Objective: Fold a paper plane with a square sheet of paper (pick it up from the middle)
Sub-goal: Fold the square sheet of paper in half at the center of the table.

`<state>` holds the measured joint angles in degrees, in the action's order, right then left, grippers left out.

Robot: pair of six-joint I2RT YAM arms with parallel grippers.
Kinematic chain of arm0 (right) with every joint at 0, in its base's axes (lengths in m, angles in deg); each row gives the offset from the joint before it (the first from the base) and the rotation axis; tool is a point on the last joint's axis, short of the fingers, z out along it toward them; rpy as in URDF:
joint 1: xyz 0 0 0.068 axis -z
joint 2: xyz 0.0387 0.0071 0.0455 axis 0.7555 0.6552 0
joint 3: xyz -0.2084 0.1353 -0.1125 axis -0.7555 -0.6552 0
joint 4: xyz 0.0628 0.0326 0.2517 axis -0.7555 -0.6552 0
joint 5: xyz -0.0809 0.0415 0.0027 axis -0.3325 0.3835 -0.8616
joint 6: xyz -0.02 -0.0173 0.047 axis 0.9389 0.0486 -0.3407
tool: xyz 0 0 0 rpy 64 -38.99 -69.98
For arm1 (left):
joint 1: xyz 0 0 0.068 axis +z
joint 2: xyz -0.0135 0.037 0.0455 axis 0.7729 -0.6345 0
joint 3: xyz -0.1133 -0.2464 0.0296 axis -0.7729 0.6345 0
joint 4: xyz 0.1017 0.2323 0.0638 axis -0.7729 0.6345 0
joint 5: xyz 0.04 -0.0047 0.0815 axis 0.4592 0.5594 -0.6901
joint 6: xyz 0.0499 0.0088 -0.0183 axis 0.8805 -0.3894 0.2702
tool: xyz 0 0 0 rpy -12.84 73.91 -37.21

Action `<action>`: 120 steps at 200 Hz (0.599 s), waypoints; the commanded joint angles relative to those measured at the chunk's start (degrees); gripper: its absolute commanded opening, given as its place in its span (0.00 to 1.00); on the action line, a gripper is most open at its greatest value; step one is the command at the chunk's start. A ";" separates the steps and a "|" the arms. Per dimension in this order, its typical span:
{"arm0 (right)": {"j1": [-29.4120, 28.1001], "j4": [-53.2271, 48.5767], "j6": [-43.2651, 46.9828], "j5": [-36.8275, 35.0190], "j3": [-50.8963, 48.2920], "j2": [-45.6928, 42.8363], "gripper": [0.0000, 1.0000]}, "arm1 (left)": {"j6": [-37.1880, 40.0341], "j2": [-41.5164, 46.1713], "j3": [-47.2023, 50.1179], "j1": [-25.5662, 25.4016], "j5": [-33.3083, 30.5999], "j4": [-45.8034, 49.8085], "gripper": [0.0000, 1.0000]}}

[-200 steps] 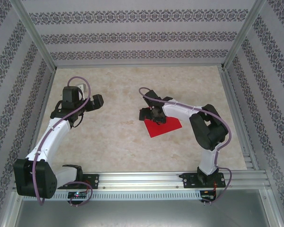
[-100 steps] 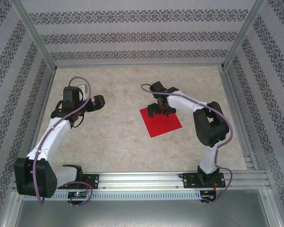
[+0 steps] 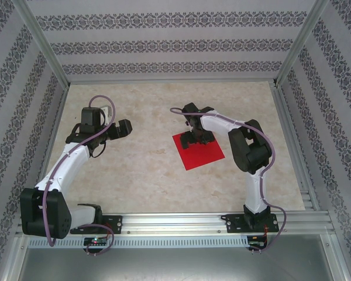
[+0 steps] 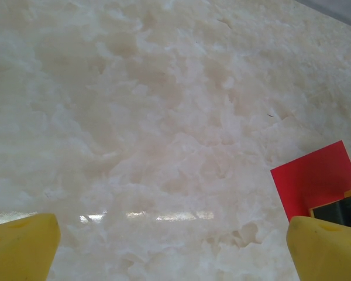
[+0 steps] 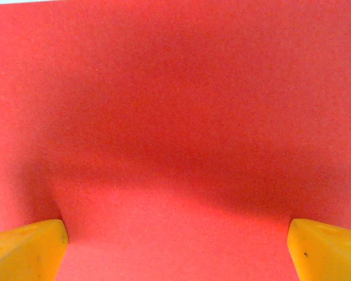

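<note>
R hand [image 3: 197, 139] is spread wide, low over the far part of the square sheet of paper [image 3: 202, 153], pinching nothing; can't tell if tips touch it. Sheet lies flat on the desk [image 3: 152, 175], right of centre. L hand [image 3: 124, 129] also spread, hovering well apart to the left.

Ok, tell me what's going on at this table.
The right pincer is open and down on the far half of a red sheet of paper, fingertips spread across it, nothing gripped yet. The sheet lies flat as a square on the table. The left pincer, also open, hovers over bare tabletop off to the left, apart from the paper.
</note>
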<state>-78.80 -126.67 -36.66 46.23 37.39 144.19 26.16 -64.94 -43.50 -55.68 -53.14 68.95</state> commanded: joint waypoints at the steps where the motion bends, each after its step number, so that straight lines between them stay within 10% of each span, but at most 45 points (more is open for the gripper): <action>1: 0.30 -1.57 0.65 0.78 -0.76 3.40 0.96 | 0.65 -0.27 -1.17 -0.83 0.79 -0.85 1.00; 120: 1.26 0.16 -0.68 1.40 -2.29 0.75 0.85 | 0.73 -1.04 -1.29 -0.83 0.55 -0.63 1.00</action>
<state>-78.15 -126.34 -36.70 46.84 37.33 144.21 26.16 -65.42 -43.50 -55.68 -53.14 68.95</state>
